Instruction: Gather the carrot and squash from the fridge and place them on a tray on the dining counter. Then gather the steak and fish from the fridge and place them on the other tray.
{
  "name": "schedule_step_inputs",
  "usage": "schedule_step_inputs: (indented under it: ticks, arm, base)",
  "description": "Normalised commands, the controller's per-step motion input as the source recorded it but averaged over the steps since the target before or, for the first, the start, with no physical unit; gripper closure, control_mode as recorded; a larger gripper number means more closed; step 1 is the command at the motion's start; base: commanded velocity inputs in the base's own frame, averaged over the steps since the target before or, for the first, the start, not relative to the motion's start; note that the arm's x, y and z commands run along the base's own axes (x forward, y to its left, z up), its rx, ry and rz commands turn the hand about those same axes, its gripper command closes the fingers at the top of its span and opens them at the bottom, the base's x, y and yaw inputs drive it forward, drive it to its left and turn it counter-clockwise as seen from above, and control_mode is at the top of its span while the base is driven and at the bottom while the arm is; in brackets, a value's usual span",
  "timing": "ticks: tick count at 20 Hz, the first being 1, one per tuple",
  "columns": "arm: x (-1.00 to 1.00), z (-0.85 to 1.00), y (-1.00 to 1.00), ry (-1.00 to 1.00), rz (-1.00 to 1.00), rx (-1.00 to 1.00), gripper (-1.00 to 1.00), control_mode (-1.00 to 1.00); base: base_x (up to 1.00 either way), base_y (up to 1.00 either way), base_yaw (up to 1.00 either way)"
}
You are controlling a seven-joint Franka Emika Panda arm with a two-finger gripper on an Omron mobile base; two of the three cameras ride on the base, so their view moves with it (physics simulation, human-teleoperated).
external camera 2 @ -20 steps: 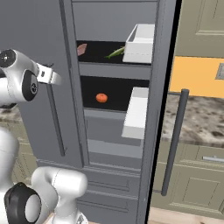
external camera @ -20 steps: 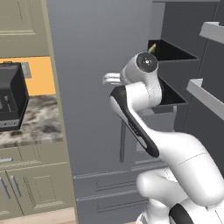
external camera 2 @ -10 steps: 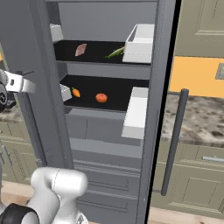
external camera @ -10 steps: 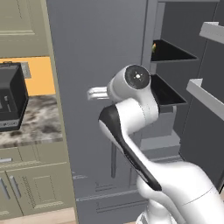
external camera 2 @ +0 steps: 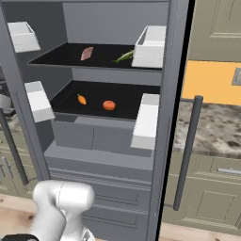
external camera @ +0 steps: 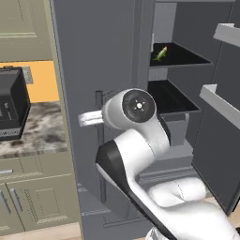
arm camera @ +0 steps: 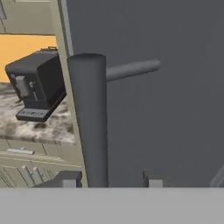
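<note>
The fridge stands with its left door swung wide. On the lower shelf lies the small orange carrot. The upper shelf holds the green fish and the pinkish steak to its left. The trays and the dining counter are out of view. My gripper is open at the door's vertical grey handle. The bar stands between the fingertips, close to the left one, with a gap on its right. My hand reaches left toward that handle.
A round orange squash lies beside the carrot. White door bins hang on the right door, which has a long handle. A black coffee machine sits on the marble counter left of the fridge.
The left fridge door has swung further open, uncovering both shelves in the right base view. My arm has swung left with it, and the jaws have parted on the handle.
</note>
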Motion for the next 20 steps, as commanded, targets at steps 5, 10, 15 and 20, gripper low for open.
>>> schedule_step_inputs:
  ticks: [5,10,15,20]
  arm:
    - [-1.0,0.01,-0.43,-0.21,0.01,0.05,-1.0,-1.0]
    - [-0.97,0.0,-0.81,-0.14,0.0,0.15,-1.0,-1.0]
    - [-0.5,0.0,-1.0,-0.04,0.03,0.18,-1.0,-1.0]
    - [0.12,-0.1,-0.91,0.01,0.1,0.19,-1.0,-1.0]
  base:
    - [0.0,0.0,0.0]
    - [0.0,0.0,0.0]
    - [0.0,0.0,0.0]
    - [0.0,0.0,0.0]
